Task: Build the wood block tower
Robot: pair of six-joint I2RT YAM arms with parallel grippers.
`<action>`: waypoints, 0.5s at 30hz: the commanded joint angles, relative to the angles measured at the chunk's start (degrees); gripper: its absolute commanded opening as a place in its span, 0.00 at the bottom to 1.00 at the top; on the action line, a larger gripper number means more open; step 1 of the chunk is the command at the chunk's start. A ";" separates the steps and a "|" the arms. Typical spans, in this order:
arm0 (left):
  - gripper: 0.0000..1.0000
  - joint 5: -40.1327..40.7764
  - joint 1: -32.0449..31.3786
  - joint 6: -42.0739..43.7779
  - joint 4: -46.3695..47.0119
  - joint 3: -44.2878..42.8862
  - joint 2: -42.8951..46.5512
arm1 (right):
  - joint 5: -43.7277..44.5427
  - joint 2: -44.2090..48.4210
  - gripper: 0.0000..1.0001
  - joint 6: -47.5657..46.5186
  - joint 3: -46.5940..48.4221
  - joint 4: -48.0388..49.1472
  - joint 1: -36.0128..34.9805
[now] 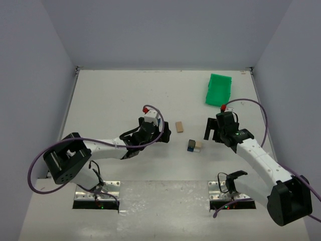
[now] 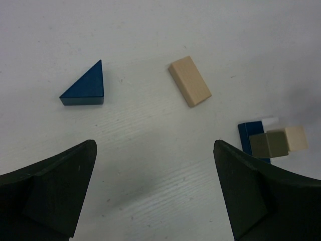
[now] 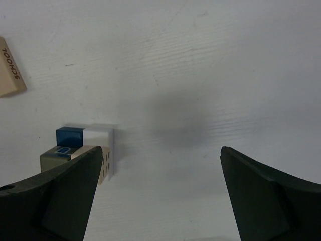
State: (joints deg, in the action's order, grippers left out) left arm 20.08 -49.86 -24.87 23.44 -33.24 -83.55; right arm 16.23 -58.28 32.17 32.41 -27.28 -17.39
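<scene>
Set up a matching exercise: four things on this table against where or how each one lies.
1. green bin
2. blue triangular block
3. tan flat block
4. block stack

A. far right of the table, towards the back
B. several pieces piled together
C. upper left of the left wrist view, lying alone
D. flat, between the triangle and the pile

Pairs: 1-A, 2-C, 3-D, 4-B
</scene>
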 commanded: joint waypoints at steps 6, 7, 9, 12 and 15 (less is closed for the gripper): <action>1.00 -3.55 -4.46 -1.25 8.55 -6.04 -8.58 | -3.20 0.71 0.99 1.79 -4.81 0.83 -0.10; 1.00 -3.84 -4.67 -1.36 8.71 -6.36 -9.47 | -3.62 0.80 0.99 1.27 -5.12 1.39 -0.10; 1.00 -4.43 -4.99 -1.50 9.27 -6.93 -10.94 | -4.19 1.24 0.99 0.52 -6.05 2.87 -0.10; 1.00 -5.07 -5.53 -1.41 10.13 -7.68 -12.84 | -4.68 1.61 0.99 -0.20 -7.29 5.17 -0.10; 1.00 -5.13 -5.67 -1.41 10.06 -8.53 -14.36 | -4.91 1.59 0.99 -0.47 -7.58 6.79 -0.10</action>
State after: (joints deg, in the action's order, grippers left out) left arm 15.87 -54.77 -25.82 29.53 -39.37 -96.33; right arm 11.81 -57.67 32.57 25.19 -24.89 -17.39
